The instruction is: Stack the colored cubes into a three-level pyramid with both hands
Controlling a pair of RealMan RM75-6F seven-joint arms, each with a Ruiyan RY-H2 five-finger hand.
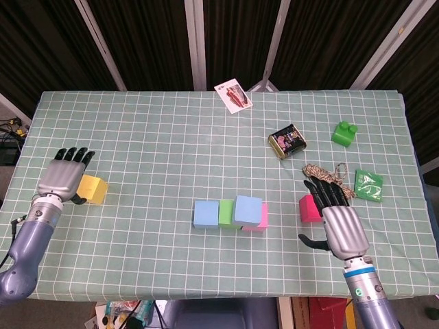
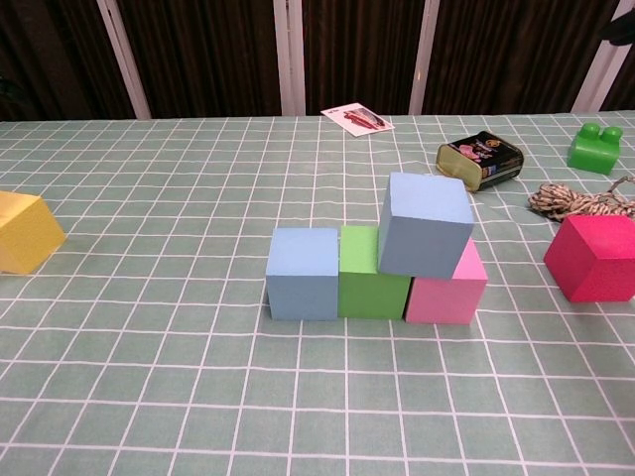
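Observation:
A row of three cubes stands mid-table: light blue cube (image 1: 204,213) (image 2: 303,273), green cube (image 1: 226,213) (image 2: 369,273), pink cube (image 1: 260,218) (image 2: 448,288). A second light blue cube (image 1: 247,210) (image 2: 427,224) sits on top, over the green and pink ones. A yellow cube (image 1: 92,189) (image 2: 25,231) lies at the left; my left hand (image 1: 63,177) is just left of it, fingers apart, holding nothing. A magenta cube (image 1: 310,208) (image 2: 596,258) lies at the right; my right hand (image 1: 337,219) hovers beside it, fingers spread. A fingertip of my right hand shows in the chest view.
At the back right are a dark tin (image 1: 286,141) (image 2: 480,160), a green toy brick (image 1: 344,133) (image 2: 596,146), a coil of twine (image 1: 324,171) (image 2: 580,201) and a green packet (image 1: 368,184). A card (image 1: 232,95) (image 2: 357,118) lies at the far edge.

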